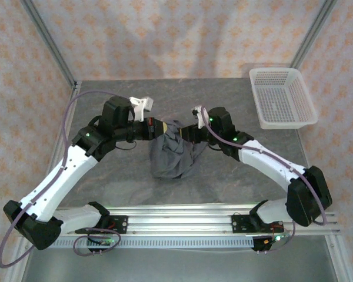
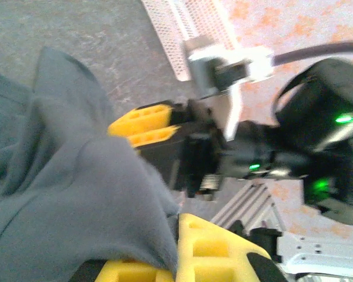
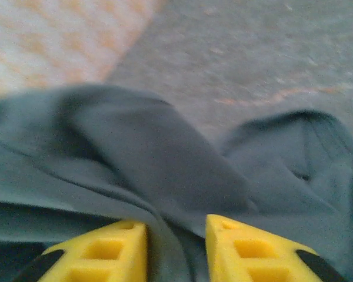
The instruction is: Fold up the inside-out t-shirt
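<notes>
The t-shirt (image 1: 173, 154) sits bunched in a dark grey heap near the middle of the table (image 1: 120, 179), held up at its top between the 2 grippers, with its lower folds resting on the surface.

The left gripper (image 1: 159, 127) meets the heap from the left. In the left wrist view its yellow fingers (image 2: 215, 249) are closed tight on a thin layer of the cloth, which spills out to the left of them.

The right gripper (image 1: 188, 134) reaches in from the right, just beside the left one. In the right wrist view its 2 yellow fingers (image 3: 109, 252) stand partly apart, with a ridge of the cloth running through the gap between them.

A white mesh basket (image 1: 287, 124) stands at the far right corner of the table, well apart from the t-shirt.
</notes>
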`<act>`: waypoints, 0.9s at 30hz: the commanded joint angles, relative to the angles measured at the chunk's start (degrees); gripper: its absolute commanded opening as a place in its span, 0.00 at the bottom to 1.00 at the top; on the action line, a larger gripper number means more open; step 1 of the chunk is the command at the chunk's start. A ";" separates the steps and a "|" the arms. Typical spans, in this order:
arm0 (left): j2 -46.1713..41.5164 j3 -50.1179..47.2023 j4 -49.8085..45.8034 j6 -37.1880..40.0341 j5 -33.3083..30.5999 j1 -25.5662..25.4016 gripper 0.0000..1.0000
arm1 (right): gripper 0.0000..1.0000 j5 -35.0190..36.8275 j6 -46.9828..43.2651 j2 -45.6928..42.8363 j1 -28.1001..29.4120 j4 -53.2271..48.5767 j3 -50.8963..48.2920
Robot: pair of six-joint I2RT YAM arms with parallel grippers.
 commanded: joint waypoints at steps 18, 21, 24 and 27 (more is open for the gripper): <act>2.72 1.62 3.06 0.72 9.02 0.66 0.00 | 0.60 23.94 -37.34 -9.64 15.04 2.07 -3.03; 2.78 1.88 2.66 2.74 10.76 0.67 0.00 | 0.43 18.01 -34.01 -6.59 14.01 1.36 0.06; 2.75 3.45 -4.42 6.82 6.78 2.09 0.00 | 0.00 7.92 -26.51 -8.56 11.55 3.34 -0.22; 2.17 1.13 -7.51 9.95 2.90 7.09 0.00 | 0.00 -4.41 -16.13 -13.58 9.41 10.81 -4.49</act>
